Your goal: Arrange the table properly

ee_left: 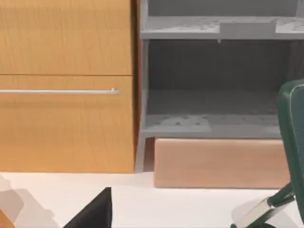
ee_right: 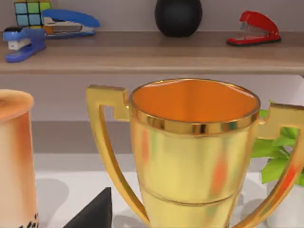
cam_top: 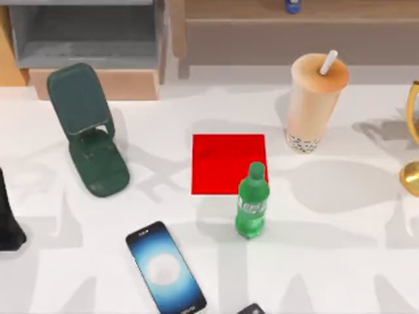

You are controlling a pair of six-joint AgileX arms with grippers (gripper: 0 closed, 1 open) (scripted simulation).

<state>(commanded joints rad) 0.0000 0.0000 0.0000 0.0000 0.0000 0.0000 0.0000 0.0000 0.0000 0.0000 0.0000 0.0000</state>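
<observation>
The white table (cam_top: 340,248) carries several objects. A red square mat (cam_top: 222,160) lies at its middle, and a green bottle (cam_top: 252,203) stands upright at the mat's front right corner. A dark green phone stand (cam_top: 91,137) sits at the left, also seen as the stand (ee_left: 292,142) in the left wrist view. In front lies a smartphone (cam_top: 165,268), screen up. A milk tea cup (cam_top: 314,98) with a straw stands at the back right. My left gripper (cam_top: 8,222) is parked at the left edge. My right gripper (ee_right: 90,213) faces a gold trophy (ee_right: 194,152).
The trophy (cam_top: 412,140) stands at the table's right edge. A wooden shelf unit (ee_left: 213,109) with grey compartments runs along the back. Its upper board holds a blue stapler (ee_right: 23,42), a red stapler (ee_right: 254,28), a cube and a black ball. A small dark object (cam_top: 252,309) lies at the front edge.
</observation>
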